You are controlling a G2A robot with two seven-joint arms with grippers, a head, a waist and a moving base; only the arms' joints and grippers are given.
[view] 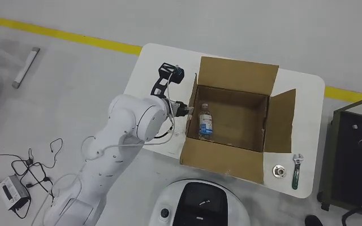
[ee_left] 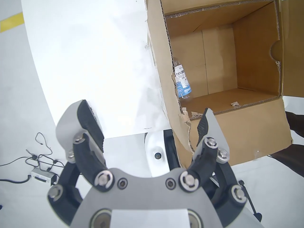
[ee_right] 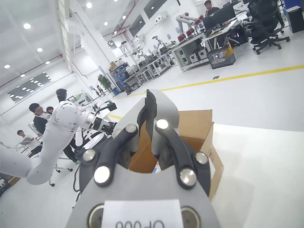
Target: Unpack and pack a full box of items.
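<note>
An open cardboard box (view: 226,159) stands on the white table (view: 148,65) with its flaps spread. Inside it, against the left wall, lies a clear plastic bottle (view: 205,121) with a blue-and-white label. My left gripper (view: 183,107) hovers just outside that left wall, near the torn flap edge. In the left wrist view the left gripper (ee_left: 144,109) is open and holds nothing, and the bottle (ee_left: 182,84) shows past the box wall (ee_left: 237,129). My right gripper (ee_right: 150,96) is shut and empty, pointing up above the box (ee_right: 197,129).
A green-handled wrench (view: 296,171) and a small round metal part (view: 278,170) lie at the table's near right corner. A dark cabinet (view: 345,158) stands right of the table. Cables (view: 34,169) trail on the floor at the left.
</note>
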